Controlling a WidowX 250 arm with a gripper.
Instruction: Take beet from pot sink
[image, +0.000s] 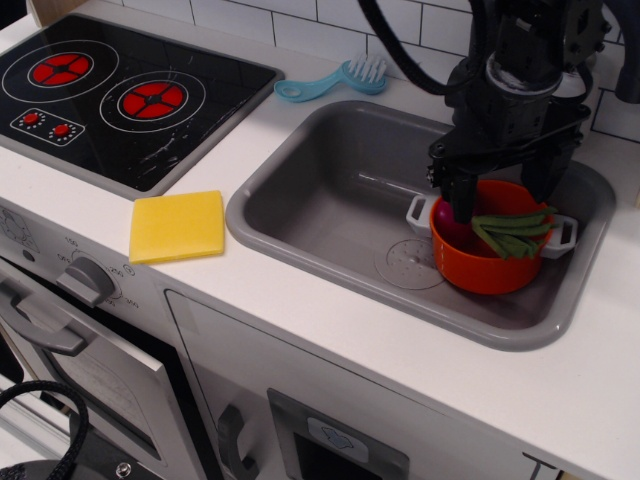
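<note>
A: What lies nearest on the white tabletop (330, 310)?

B: A flat yellow square sponge (178, 226), left of the large grey plastic sink (300, 205) with rounded corners.

A: And inside the sink?

B: At its right end stands a bright orange round pot (487, 262) with two light grey handles. Inside it is a small magenta-purple beet (452, 234) (only partly visible), with green beans draped towards the pot's right rim.

A: Where is the arm?

B: The black gripper (508, 195) hangs directly over the pot, jaws apart, one finger (460, 196) dipping beside the beet.

A: Farther back?

B: A light blue brush (335, 81) behind the sink, and a black stovetop (120, 95) with red rings at far left.
</note>
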